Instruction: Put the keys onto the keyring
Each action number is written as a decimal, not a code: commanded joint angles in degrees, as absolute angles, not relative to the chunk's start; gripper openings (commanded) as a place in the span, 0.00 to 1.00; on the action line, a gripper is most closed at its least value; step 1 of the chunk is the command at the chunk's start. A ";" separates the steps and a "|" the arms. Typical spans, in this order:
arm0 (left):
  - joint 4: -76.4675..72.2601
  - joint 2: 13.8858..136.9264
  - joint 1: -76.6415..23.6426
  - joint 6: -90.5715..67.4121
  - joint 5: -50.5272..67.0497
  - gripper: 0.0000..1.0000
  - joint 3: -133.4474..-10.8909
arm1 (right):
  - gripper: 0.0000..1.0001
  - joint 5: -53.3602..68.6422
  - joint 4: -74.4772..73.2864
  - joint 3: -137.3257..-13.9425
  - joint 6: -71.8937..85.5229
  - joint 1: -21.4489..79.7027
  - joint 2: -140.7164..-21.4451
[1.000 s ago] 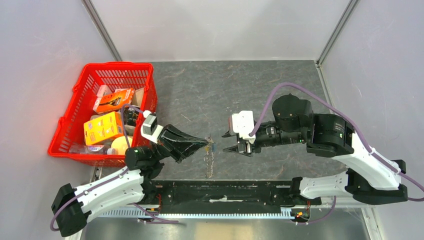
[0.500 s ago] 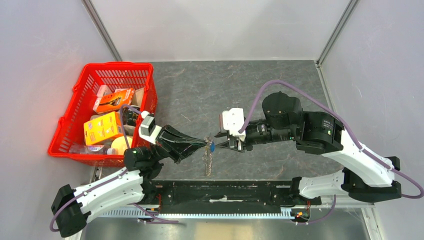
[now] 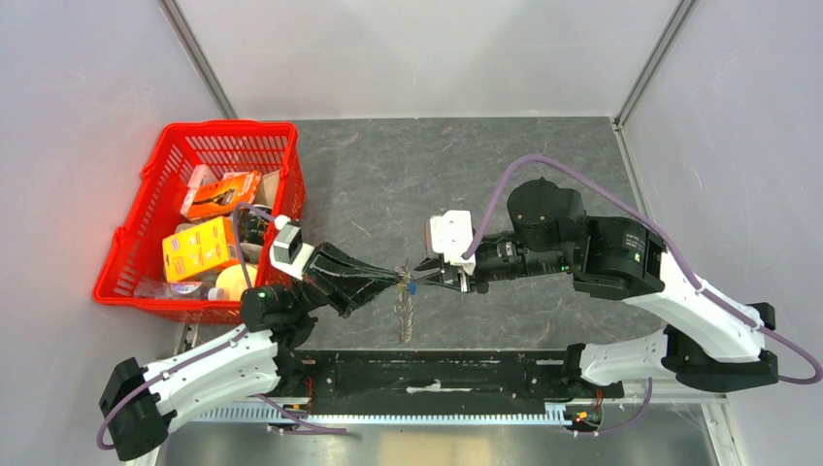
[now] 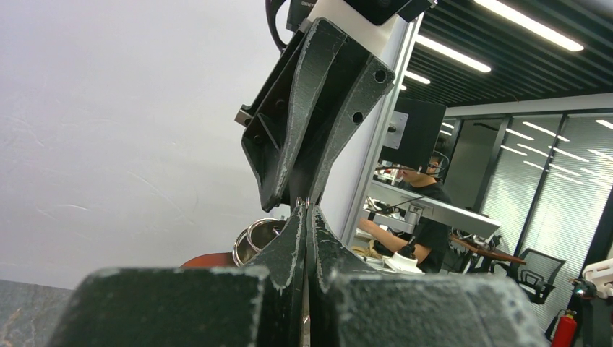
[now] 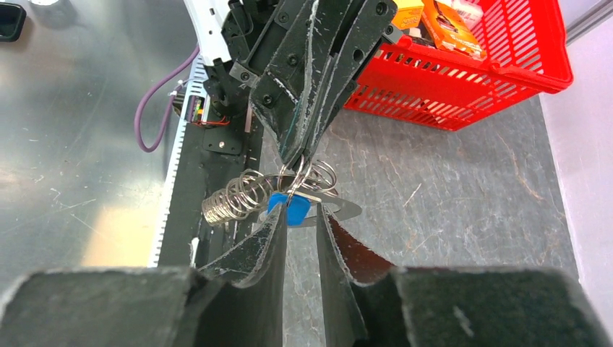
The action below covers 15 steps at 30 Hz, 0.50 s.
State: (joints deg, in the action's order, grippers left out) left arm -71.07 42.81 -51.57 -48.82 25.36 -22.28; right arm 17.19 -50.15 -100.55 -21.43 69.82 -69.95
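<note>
In the top view my left gripper (image 3: pixel 401 276) is shut on the keyring (image 3: pixel 405 313), whose silver link chain hangs down toward the table. In the right wrist view those left fingers (image 5: pixel 303 87) pinch a thin ring, with the coiled links (image 5: pixel 235 196) trailing left. A key with a blue head (image 5: pixel 295 212) and a flat silver blade hangs from that ring. My right gripper (image 5: pixel 302 212) stands narrowly open, with the blue head between its fingertips and against the left one. In the left wrist view my left gripper (image 4: pixel 306 210) is pressed shut, silver rings (image 4: pixel 254 238) beside it.
A red basket (image 3: pixel 233 124) full of boxes stands at the left, close behind the left arm. A black rail (image 3: pixel 437 374) runs along the table's near edge. The grey tabletop (image 3: pixel 466 175) extends behind both grippers.
My right gripper has moved left up to the left gripper's tips and its jaws have narrowed around the blue key head. The left gripper has stayed shut and nearly still.
</note>
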 commanded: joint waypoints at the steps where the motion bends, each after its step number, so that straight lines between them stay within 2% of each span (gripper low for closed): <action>1: -73.46 42.64 -51.77 -49.92 23.47 0.02 -23.21 | 0.29 19.55 -48.05 -102.83 -21.10 70.40 -69.97; 8: -73.12 42.50 -51.77 -49.92 23.47 0.02 -23.50 | 0.32 19.59 -48.88 -102.75 -21.09 71.41 -70.20; 15: -72.86 42.38 -51.77 -50.00 23.53 0.02 -23.81 | 0.27 18.06 -48.87 -103.26 -21.62 72.07 -70.84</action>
State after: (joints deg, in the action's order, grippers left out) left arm -70.85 42.83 -51.57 -48.82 25.34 -22.28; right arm 18.98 -50.22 -100.57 -21.08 71.42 -70.39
